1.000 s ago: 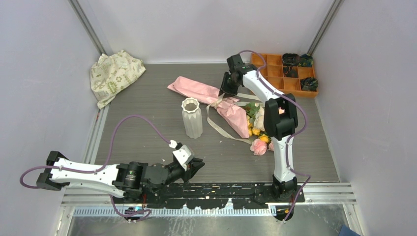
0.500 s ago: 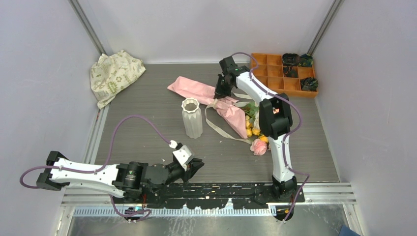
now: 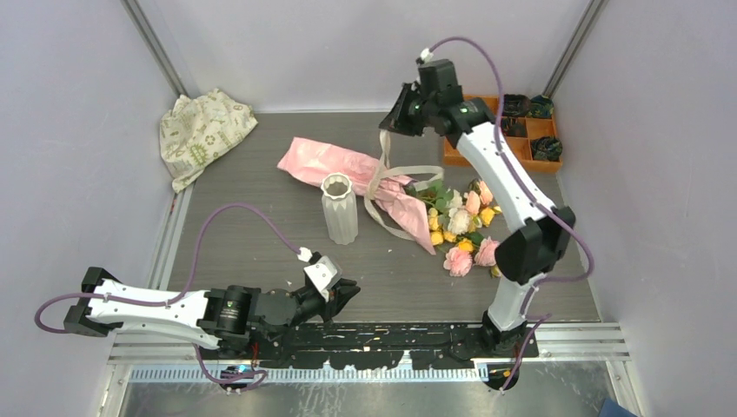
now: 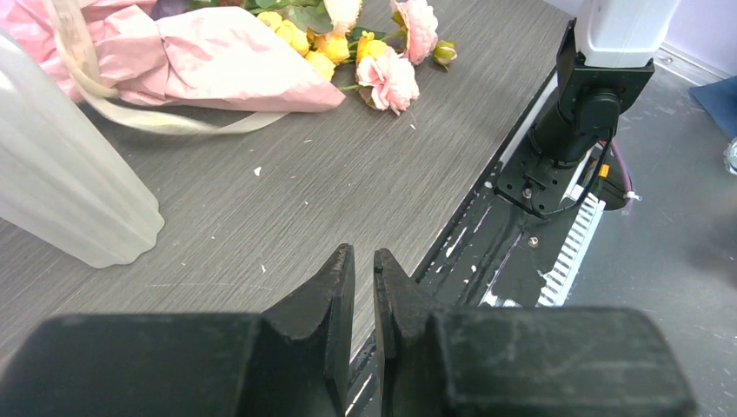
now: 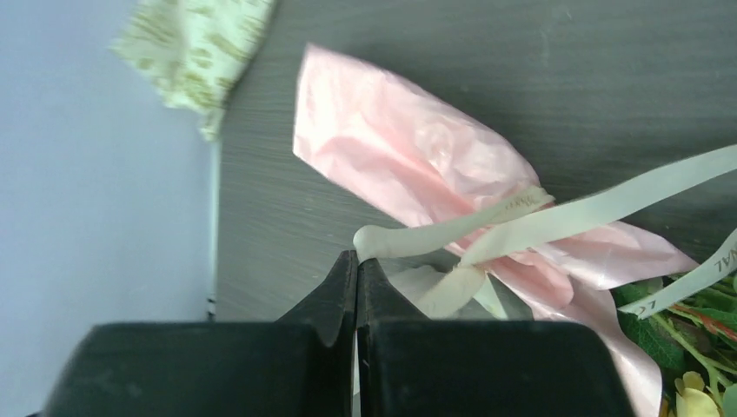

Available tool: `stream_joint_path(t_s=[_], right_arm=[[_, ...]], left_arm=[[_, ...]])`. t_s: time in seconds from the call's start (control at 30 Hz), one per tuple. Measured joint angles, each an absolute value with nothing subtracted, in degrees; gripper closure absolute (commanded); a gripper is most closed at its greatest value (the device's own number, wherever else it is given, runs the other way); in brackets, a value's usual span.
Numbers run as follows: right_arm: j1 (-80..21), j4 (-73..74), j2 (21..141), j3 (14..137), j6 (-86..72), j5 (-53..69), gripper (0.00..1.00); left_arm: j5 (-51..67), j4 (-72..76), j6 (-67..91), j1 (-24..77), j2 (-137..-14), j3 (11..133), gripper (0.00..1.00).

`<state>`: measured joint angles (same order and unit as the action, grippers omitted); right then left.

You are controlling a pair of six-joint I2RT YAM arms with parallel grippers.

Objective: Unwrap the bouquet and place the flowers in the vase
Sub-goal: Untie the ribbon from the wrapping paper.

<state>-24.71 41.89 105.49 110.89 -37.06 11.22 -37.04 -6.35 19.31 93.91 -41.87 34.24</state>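
Untying is judged in hand: the cream ribbon (image 5: 521, 221) is pinched in the closed right fingers (image 5: 343, 287) above the bouquet (image 3: 326, 161), which is laid just beyond the vase (image 3: 339, 208), so a firm upward pull is called for, while the left fingers (image 4: 335, 295) are held barely parted and empty.

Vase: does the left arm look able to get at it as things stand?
Probably yes. The vase stands just ahead of the left claw, with only bare table between them; the bouquet lies behind it.
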Motion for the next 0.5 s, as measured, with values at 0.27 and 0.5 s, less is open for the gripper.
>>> stream_joint_path(t_s=[0.27, 0.5], right_arm=[[-24.71, 42.15, 95.7, 116.44, -36.71, 10.94, 0.99], [-24.71, 46.0, 94.72, 126.87, -33.47, 4.91, 0.99]], left_arm=[[-37.01, -6.44, 19.31, 93.91, -41.87, 34.24, 0.84], [-36.97, -6.57, 19.33, 93.91, -41.87, 34.24, 0.84]])
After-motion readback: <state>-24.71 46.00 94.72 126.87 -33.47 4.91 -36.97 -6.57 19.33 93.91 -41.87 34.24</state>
